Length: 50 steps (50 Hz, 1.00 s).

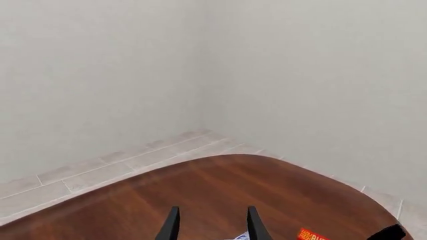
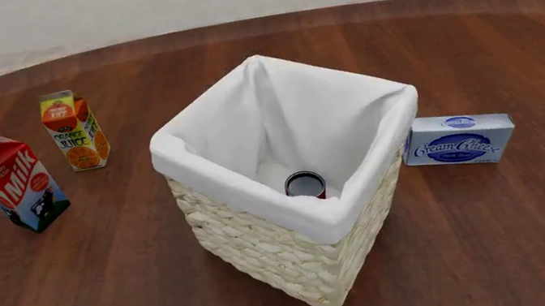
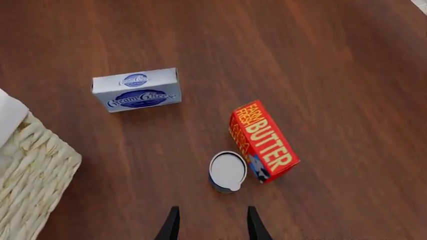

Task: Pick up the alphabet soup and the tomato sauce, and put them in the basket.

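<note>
Hovering, my right end effector (image 3: 211, 225) open, just short of the alphabet soup (image 3: 227, 171), which touches the butter box (image 3: 263, 141).

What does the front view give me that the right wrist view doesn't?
Front only: the tomato sauce inside the basket, plus the milk carton and orange juice carton. Right wrist only: the open right gripper above the alphabet soup, and the whole butter box. Both show the soup, the cream cheese box, the basket's wicker and part of the butter box.
</note>
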Each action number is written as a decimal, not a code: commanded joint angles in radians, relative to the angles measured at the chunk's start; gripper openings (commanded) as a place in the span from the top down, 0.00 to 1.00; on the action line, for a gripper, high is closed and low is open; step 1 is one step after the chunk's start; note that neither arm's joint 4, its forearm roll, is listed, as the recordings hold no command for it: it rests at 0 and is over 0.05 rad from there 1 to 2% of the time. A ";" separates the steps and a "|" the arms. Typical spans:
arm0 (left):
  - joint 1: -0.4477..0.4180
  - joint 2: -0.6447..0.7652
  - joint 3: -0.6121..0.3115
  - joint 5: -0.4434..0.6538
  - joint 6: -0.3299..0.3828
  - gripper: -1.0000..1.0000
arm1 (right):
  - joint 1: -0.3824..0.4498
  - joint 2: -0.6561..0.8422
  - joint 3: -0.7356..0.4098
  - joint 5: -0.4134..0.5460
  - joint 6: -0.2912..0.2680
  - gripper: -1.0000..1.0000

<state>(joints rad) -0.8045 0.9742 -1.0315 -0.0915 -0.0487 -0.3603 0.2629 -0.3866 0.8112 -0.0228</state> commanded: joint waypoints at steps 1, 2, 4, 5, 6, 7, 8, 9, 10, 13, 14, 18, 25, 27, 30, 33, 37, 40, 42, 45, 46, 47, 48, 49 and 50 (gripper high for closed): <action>0.011 0.009 -0.012 0.007 0.006 0.00 | -0.017 0.016 0.049 -0.049 -0.002 0.00; 0.014 0.011 -0.012 0.006 0.006 0.00 | -0.017 0.020 0.050 -0.055 -0.003 0.00; 0.017 0.014 -0.013 0.005 0.005 0.00 | -0.021 0.028 0.051 -0.064 -0.006 0.00; 0.018 0.015 -0.013 0.005 0.006 0.00 | -0.026 0.033 0.052 -0.070 -0.006 0.00; 0.019 0.016 -0.013 0.005 0.006 0.00 | -0.027 0.035 0.053 -0.074 -0.008 0.00; 0.019 0.016 -0.014 0.005 0.006 0.00 | -0.030 0.039 0.055 -0.080 -0.009 0.00; 0.020 0.018 -0.014 0.005 0.006 0.00 | -0.033 0.042 0.059 -0.086 -0.010 0.00; 0.020 0.018 -0.014 0.005 0.006 0.00 | -0.033 0.042 0.059 -0.086 -0.010 0.00; 0.019 0.018 -0.014 0.005 0.007 0.00 | -0.034 0.043 0.059 -0.088 -0.011 0.00; 0.021 0.024 -0.014 0.004 0.006 0.00 | -0.038 0.053 0.068 -0.107 -0.009 0.00; 0.022 0.025 -0.015 0.004 0.006 0.00 | -0.038 0.058 0.072 -0.116 -0.011 0.00; 0.021 0.027 -0.018 0.007 0.008 0.00 | -0.037 0.082 0.082 -0.150 -0.010 0.00; 0.023 0.033 -0.022 0.007 0.009 0.00 | -0.039 0.109 0.084 -0.183 -0.015 0.00; 0.023 0.035 -0.023 0.007 0.009 0.00 | -0.039 0.112 0.084 -0.186 -0.017 0.00; 0.020 0.037 -0.027 0.009 0.010 0.00 | -0.038 0.122 0.092 -0.203 -0.017 0.00; 0.018 0.037 -0.030 0.011 0.011 0.00 | -0.039 0.130 0.098 -0.216 -0.018 0.00; 0.016 0.037 -0.030 0.013 0.013 0.00 | -0.035 0.139 0.108 -0.233 -0.017 0.00; 0.018 0.039 -0.031 0.013 0.012 0.00 | -0.031 0.154 0.112 -0.253 -0.012 0.00; 0.018 0.039 -0.031 0.013 0.012 0.00 | -0.030 0.161 0.114 -0.262 -0.013 0.00; 0.017 0.040 -0.031 0.014 0.012 0.00 | -0.028 0.177 0.119 -0.282 -0.014 0.00; 0.017 0.041 -0.031 0.013 0.012 0.00 | -0.028 0.181 0.120 -0.287 -0.015 0.00; 0.017 0.041 -0.031 0.013 0.012 0.00 | -0.028 0.181 0.120 -0.287 -0.015 0.00; 0.017 0.042 -0.031 0.013 0.012 0.00 | -0.030 0.190 0.123 -0.298 -0.017 0.00; 0.017 0.043 -0.031 0.013 0.012 0.00 | -0.030 0.190 0.123 -0.299 -0.017 0.00; 0.017 0.043 -0.032 0.013 0.012 0.00 | -0.032 0.194 0.125 -0.305 -0.019 0.00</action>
<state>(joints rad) -0.7869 1.0128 -1.0610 -0.0795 -0.0370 -0.3920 0.4212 -0.2757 0.5557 -0.0379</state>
